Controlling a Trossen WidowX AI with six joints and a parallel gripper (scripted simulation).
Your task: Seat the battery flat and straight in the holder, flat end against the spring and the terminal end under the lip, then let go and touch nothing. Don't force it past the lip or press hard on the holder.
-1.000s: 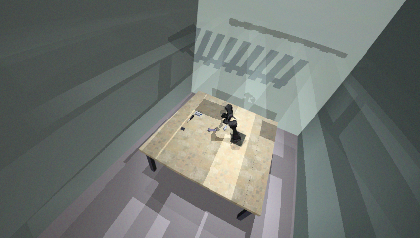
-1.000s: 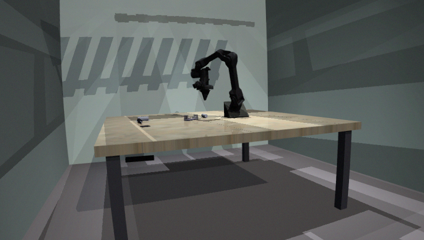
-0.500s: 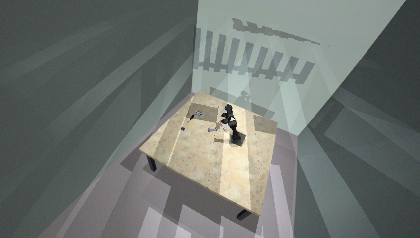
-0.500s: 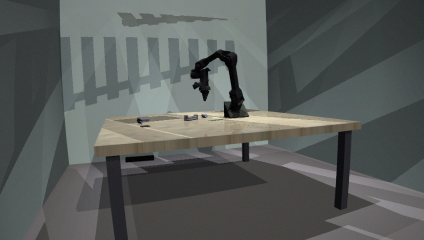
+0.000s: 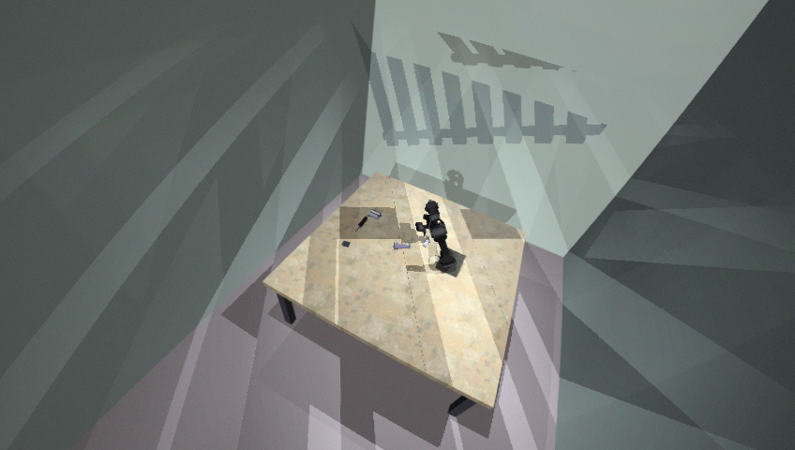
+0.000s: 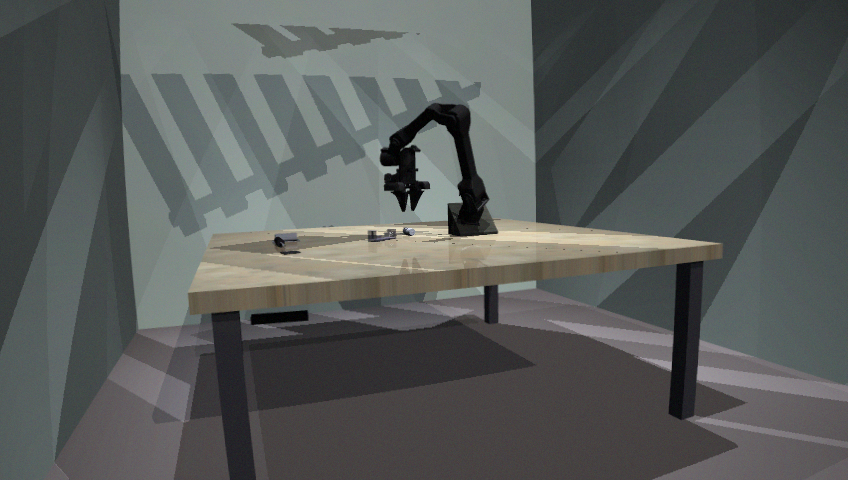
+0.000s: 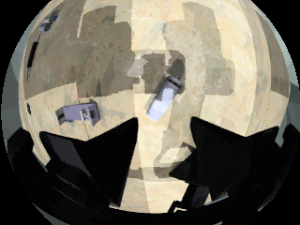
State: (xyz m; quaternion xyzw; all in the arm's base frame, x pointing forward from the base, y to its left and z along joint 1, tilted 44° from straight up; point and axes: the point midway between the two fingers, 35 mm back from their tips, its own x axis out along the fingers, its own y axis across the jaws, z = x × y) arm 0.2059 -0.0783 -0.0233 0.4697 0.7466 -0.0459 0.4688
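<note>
The white-grey battery (image 5: 426, 242) (image 6: 408, 231) (image 7: 163, 100) lies on its side on the table, outside the holder. In the wrist view it is slanted, its dark-ringed end at upper right. The purple-grey holder (image 5: 401, 246) (image 6: 379, 236) (image 7: 71, 113) stands left of the battery, with raised walls at both ends. A small metallic part shows near its right end in the wrist view; spring and lip cannot be told apart clearly. My gripper (image 6: 408, 210) (image 7: 164, 122) is open and empty, pointing down above the table, with the battery beyond its fingertips in the wrist view.
A black pen-like tool (image 5: 362, 222) (image 7: 32, 54) and a grey double-barrelled object (image 5: 374, 214) (image 6: 286, 237) (image 7: 48, 22) lie at the far left. A small dark square (image 5: 345, 243) lies nearer the table's left edge. The arm's base stands right of the battery in the top and exterior views.
</note>
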